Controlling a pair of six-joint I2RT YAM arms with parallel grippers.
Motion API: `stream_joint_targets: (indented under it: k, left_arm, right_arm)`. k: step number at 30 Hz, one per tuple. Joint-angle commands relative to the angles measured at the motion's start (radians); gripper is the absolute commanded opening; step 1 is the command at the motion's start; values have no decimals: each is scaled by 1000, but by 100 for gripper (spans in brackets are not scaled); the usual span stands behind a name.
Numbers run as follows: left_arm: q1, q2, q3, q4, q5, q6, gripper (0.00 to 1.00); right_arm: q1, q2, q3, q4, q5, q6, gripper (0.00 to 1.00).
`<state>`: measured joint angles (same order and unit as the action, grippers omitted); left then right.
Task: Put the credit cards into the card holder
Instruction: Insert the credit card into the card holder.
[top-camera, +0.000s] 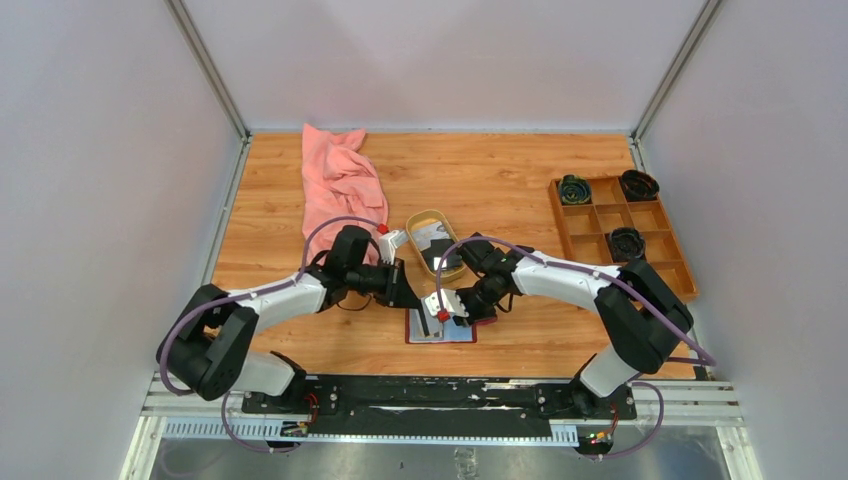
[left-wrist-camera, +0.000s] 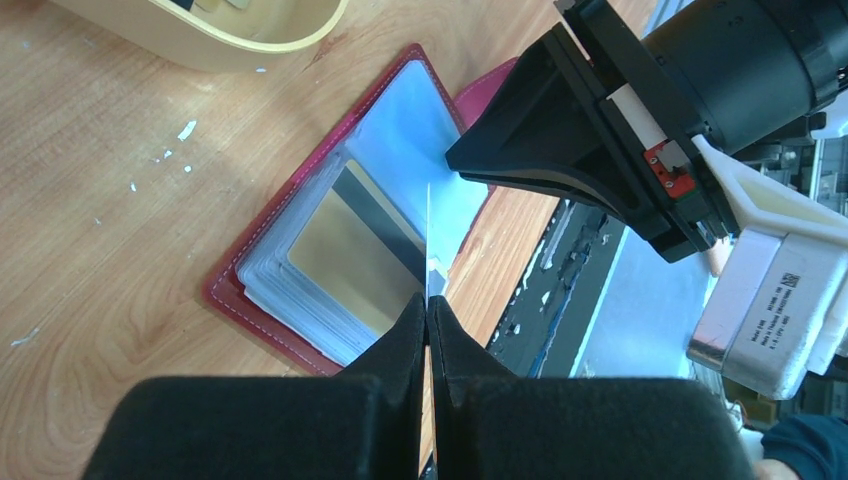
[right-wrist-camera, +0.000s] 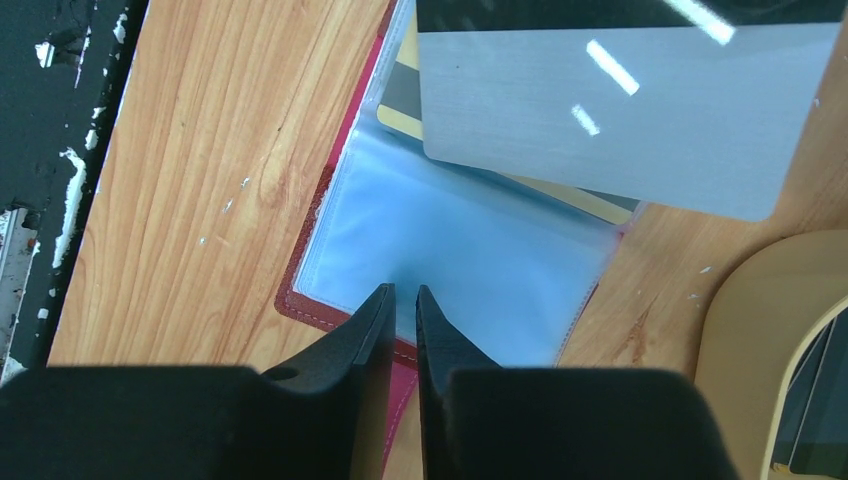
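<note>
Sticker (left-wrist-camera: 778, 292) unreadable; left pincer (left-wrist-camera: 428, 305) grips card (right-wrist-camera: 620, 110), right pincer (right-wrist-camera: 404, 292) maybe holder (right-wrist-camera: 470, 270).

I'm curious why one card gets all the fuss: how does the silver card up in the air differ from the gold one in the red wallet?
The silver card is grey, while the gold card is yellowish. The silver card is pinched by the left gripper above the open card holder. The gold card lies flat inside one of its clear sleeves. Both are thin rectangular cards.
</note>
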<state>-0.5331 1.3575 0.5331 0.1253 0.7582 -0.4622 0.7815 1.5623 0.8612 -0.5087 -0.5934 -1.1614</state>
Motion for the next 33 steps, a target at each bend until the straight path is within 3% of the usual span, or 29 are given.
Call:
stream_joint_targets:
  k: [1,10,20,27,33]
  left_arm:
    - [4,31,28,3,31,1,0]
    - [4,76,33,3,26,-13,0]
    - [-28,10,30,3,-29,-77,0]
    - [-43,15,26,4,-64,-108,0]
    - [-47,16,51,-65,-99,-99,0]
  right_arm:
    - [18,28,7,-25,55,6,16]
    - [18,24,10,-30,53,10,16]
    - [18,9,33,-42,20,54,17]
    - [7,-54,60,-83,-48,83,28]
    - [-14,-74,64,-96,-84,83,30]
